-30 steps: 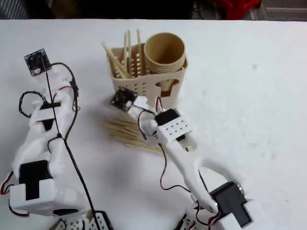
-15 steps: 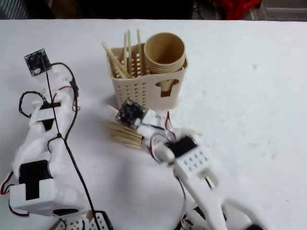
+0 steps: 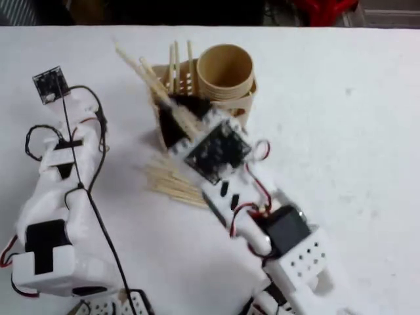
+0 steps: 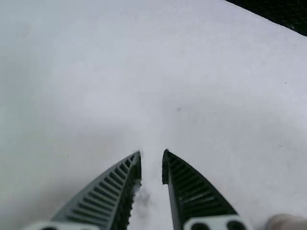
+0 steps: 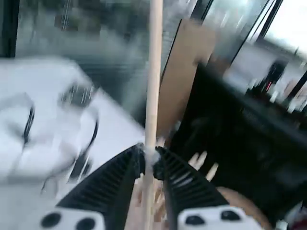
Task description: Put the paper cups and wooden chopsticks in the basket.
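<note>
The cream slotted basket (image 3: 246, 105) stands at the middle back of the table. It holds stacked paper cups (image 3: 225, 69) and several upright wooden chopsticks (image 3: 178, 65). My right gripper (image 5: 148, 154) is shut on a wooden chopstick (image 5: 154, 72). In the high view that gripper (image 3: 176, 113) hangs over the basket's left front corner, and the held chopstick (image 3: 134, 60) slants up to the back left. A loose pile of chopsticks (image 3: 169, 184) lies on the table in front of the basket. My left gripper (image 4: 151, 153) hovers over bare white table, its fingers slightly apart and holding nothing.
The left arm (image 3: 62, 157) with its cables lies along the table's left side. The right arm (image 3: 275, 236) stretches from the front edge up to the basket. White table (image 3: 341, 131) spreads out to the right of the basket.
The right arm has pulled back from the pile, then risen and swung up to the basket with a chopstick in its gripper. The left arm has not moved.
</note>
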`<state>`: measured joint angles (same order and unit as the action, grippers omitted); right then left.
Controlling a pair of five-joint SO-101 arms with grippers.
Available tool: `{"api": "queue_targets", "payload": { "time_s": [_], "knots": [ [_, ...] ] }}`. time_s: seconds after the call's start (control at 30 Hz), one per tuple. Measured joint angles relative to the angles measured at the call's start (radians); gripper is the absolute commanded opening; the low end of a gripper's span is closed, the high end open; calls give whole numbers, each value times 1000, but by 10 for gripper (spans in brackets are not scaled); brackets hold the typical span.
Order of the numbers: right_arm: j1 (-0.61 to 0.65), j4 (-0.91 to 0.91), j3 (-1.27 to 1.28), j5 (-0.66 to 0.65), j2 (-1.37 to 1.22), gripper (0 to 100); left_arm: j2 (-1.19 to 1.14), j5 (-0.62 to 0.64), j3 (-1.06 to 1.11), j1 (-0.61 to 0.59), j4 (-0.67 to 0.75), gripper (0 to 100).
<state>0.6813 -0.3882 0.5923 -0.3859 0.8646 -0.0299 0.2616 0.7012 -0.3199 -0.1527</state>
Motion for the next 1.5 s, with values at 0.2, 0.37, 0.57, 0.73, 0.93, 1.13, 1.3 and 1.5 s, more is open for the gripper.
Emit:
{"api": "queue_targets", "payload": {
  "time_s": [0.2,0.37,0.57,0.73,0.93,1.13,1.3,1.5],
  "knots": [
    [0,87,-292,2,-327,18,0,0,0,0,0,94],
    [0,89,-499,2,-557,18,0,0,0,0,0,94],
    [-15,89,-526,2,-634,22,0,0,0,0,0,94],
    [-41,89,-531,2,-635,46,0,0,0,0,0,94],
    [-44,55,-532,34,-635,112,0,0,0,0,0,94],
    [-41,35,-534,75,-635,112,0,0,0,0,0,94],
    [-41,-15,-534,77,-635,83,0,0,0,0,0,94],
    [-41,-345,-534,75,-635,38,0,0,0,0,0,94]
  ]
}}
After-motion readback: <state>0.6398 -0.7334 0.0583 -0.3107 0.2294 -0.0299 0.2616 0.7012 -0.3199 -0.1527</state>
